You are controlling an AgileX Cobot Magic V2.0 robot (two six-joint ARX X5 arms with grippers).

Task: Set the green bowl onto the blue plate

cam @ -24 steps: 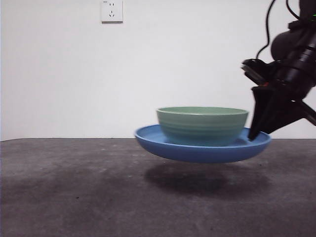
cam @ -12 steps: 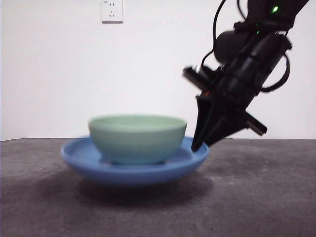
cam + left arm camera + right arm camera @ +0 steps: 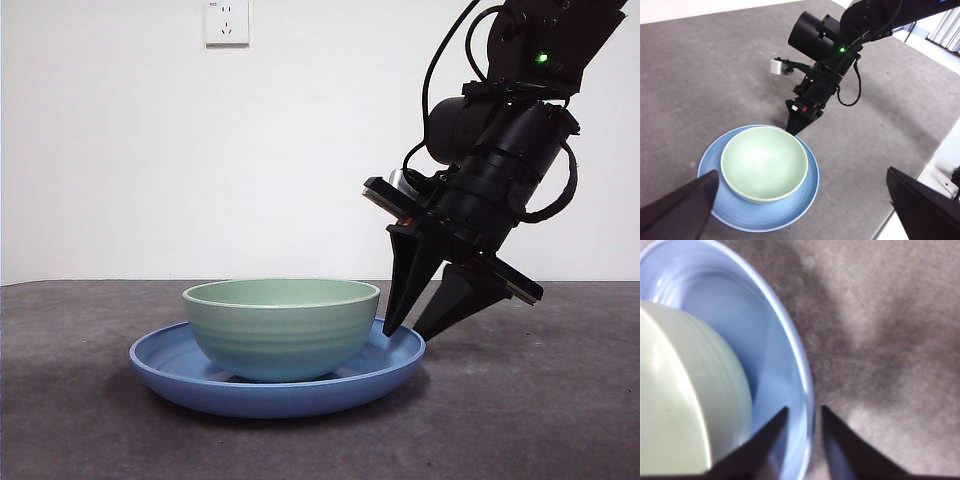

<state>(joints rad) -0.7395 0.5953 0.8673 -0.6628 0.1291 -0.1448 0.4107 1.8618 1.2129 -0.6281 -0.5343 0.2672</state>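
- A white wall socket (image 3: 226,21) sits high on the wall; no writing on it can be read.
- The green bowl (image 3: 281,327) sits inside the blue plate (image 3: 170,368), which rests on the grey tabletop (image 3: 520,420).
- The right pincer (image 3: 413,331) straddles the plate's rim, jaws narrowly parted, one inside, one outside.
- The left pincer (image 3: 805,200) hangs high above, spread wide, holding nothing.
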